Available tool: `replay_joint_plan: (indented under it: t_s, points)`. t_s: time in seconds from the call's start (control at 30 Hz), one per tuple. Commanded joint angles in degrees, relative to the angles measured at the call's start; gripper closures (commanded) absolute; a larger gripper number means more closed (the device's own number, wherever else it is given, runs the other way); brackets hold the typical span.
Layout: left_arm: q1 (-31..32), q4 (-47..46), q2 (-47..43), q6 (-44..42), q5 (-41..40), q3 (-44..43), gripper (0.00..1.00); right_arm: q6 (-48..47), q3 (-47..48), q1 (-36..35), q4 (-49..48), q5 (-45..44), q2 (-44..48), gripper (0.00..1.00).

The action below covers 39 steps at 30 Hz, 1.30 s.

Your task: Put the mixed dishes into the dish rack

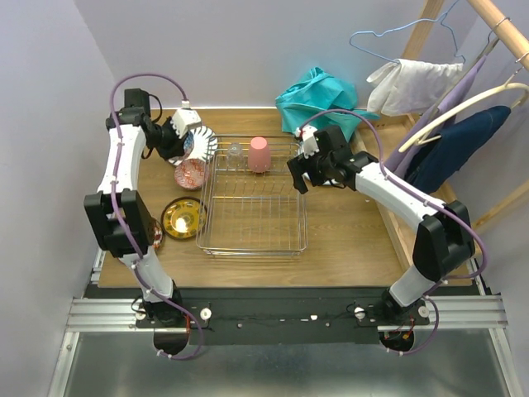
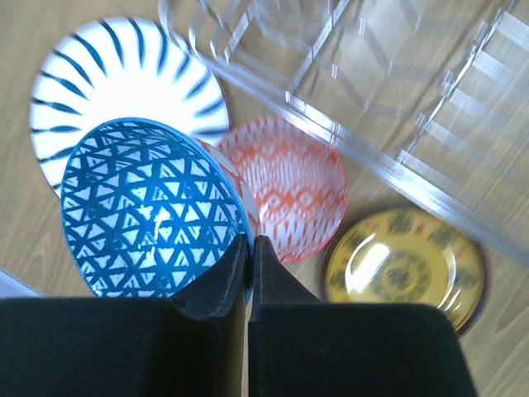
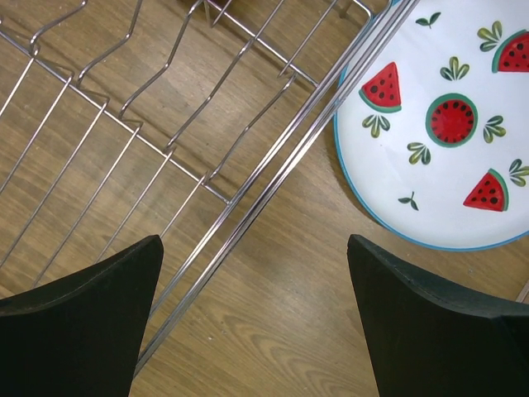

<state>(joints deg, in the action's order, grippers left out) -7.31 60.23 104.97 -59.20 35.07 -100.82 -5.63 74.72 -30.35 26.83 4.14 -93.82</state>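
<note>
My left gripper (image 2: 250, 241) is shut on the rim of a blue triangle-patterned bowl (image 2: 153, 211), one finger inside it and one outside. Under and beside the bowl lie a blue-striped white plate (image 2: 124, 78), a red-patterned bowl (image 2: 293, 186) and a gold saucer (image 2: 402, 266). The dish rack (image 1: 252, 198) stands mid-table with a pink cup (image 1: 259, 154) and a clear glass (image 1: 235, 151) at its far end. My right gripper (image 3: 252, 248) hangs open over bare wood between the rack's right rail (image 3: 273, 178) and a white plate with watermelon marks (image 3: 446, 124).
A teal cloth (image 1: 318, 99) lies behind the rack. A wooden clothes frame (image 1: 496, 25) with hangers, a white garment (image 1: 413, 83) and a dark blue garment (image 1: 463, 145) stands at the right. The left wall is close to my left arm (image 1: 120, 174).
</note>
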Motion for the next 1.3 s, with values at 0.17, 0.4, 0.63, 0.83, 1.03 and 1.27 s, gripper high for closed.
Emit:
replay_joint_plan:
  t_s: [0.17,0.4,0.63,0.83,1.03,1.27]
  points:
    - [4.3,-43.2,-24.8,47.2,20.9,24.1,1.00,-1.1,-4.5,0.2,-2.9,-6.0,4.9,0.00]
    - [9.9,-75.8,-32.6,78.4,26.2,43.8,1.00,-0.3,-8.0,0.4,-5.4,-12.6,5.2,0.00]
    - [17.4,-90.7,-34.1,94.3,25.3,54.7,1.00,1.6,-5.9,2.2,-4.9,-18.6,3.4,0.00]
    - [21.3,-95.4,-31.9,99.5,24.6,59.8,1.00,1.6,-4.8,2.8,-3.8,-19.4,3.6,0.00]
    - [24.1,-97.2,-30.1,103.7,20.3,60.5,1.00,3.3,-7.0,2.8,-3.5,-13.7,5.0,0.00]
    - [28.6,-87.4,-29.0,103.7,12.0,56.5,1.00,7.3,-0.5,2.8,-0.5,-8.3,6.8,0.00]
